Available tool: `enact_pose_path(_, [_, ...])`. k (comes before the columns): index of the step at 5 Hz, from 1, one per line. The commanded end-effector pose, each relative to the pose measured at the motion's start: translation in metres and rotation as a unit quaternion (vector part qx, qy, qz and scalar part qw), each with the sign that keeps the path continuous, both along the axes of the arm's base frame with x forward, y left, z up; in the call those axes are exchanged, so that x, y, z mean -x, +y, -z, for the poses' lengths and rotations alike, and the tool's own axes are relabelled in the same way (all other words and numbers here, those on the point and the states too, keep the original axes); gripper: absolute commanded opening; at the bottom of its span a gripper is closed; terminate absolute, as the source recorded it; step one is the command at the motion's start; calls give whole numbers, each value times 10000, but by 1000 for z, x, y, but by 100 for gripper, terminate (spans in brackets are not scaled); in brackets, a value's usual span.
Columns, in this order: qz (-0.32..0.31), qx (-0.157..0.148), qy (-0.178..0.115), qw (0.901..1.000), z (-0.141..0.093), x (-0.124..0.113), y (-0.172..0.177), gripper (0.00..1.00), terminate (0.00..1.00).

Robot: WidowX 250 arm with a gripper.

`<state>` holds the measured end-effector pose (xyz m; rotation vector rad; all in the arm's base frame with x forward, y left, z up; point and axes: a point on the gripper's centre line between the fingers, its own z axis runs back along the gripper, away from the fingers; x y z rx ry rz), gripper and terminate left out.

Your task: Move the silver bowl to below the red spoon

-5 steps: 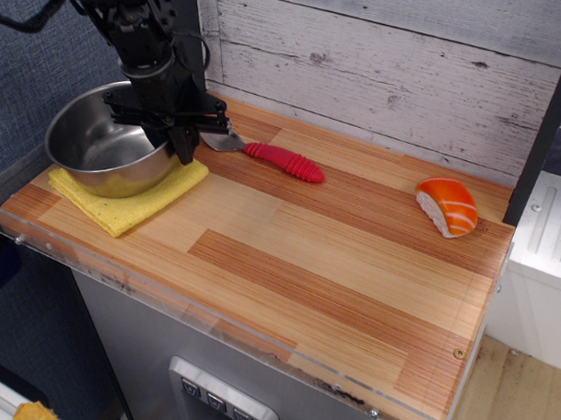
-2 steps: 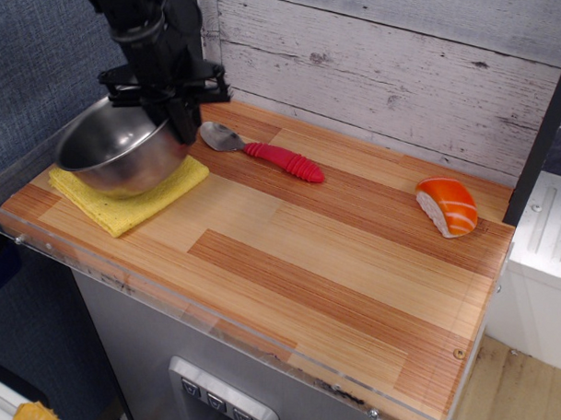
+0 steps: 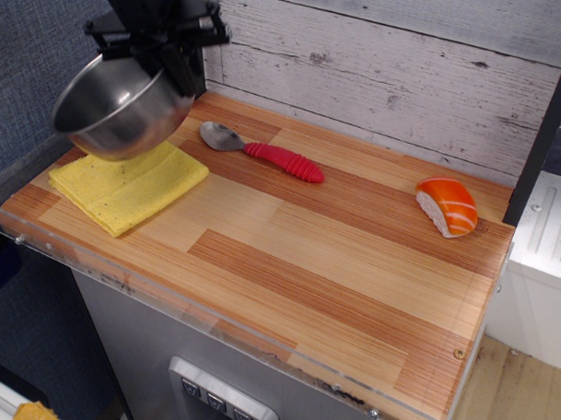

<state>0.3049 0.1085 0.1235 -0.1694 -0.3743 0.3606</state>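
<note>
The silver bowl (image 3: 121, 108) hangs tilted in the air above the yellow cloth at the table's far left, held by its right rim. My gripper (image 3: 178, 66) is shut on that rim, its black body reaching up out of the top of the frame. The red spoon (image 3: 264, 153) lies flat on the wooden table to the right of the bowl, metal end to the left, ribbed red handle pointing right. It is apart from the bowl and the gripper.
A yellow cloth (image 3: 125, 188) lies under the raised bowl at the left front. An orange-and-white sushi piece (image 3: 447, 206) sits at the far right. A clear plastic lip (image 3: 212, 323) runs along the table's front edge; a plank wall stands behind.
The bowl sat on the yellow cloth with the gripper at its right rim; now it has been lifted off the cloth and tilts in the air. The spoon has not moved.
</note>
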Motion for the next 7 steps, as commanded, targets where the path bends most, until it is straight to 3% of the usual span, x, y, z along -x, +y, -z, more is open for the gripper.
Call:
enact_pose_path(1, [649,-146,-623,9958,-51,13,-60,0,0])
enact_pose_path(3, [1271,-75,-567,9902,-41,29,-121,0,0])
enact_pose_path(5, [1813,-144,-441,9823,-16,48,-160,0,0])
enact_pose_path(7, [2302,-266,-462,9717,5,44,-194,0,0])
